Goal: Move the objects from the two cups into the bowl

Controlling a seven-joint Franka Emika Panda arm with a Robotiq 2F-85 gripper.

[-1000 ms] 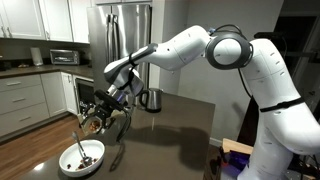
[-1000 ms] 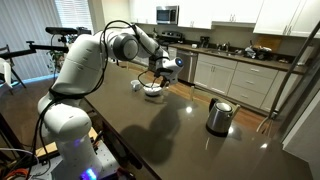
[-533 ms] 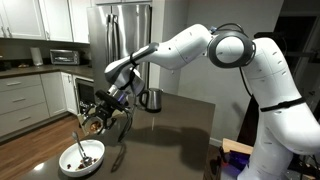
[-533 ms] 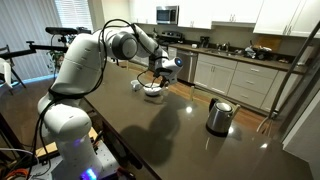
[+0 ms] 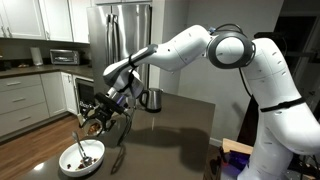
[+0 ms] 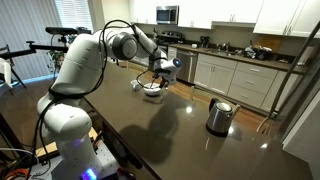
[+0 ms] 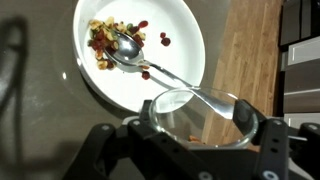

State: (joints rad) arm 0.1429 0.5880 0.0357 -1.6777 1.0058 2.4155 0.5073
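**Glass gripped above the bowl**

The glass [image 7: 200, 108] is clamped between the fingers of the gripper [image 7: 202, 126]. Just below and ahead of the gripper the bowl [image 7: 178, 62] is seen, with bits [image 7: 103, 42] heaped around a spoon [image 7: 128, 48].

Dim indoor light, sheen on countertop [image 6: 190, 125], close glass cup [image 7: 200, 122] seemingly blurred

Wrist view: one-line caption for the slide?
Gripper holds clear glass tumbler near white bowl containing spoon and brown-red bits.
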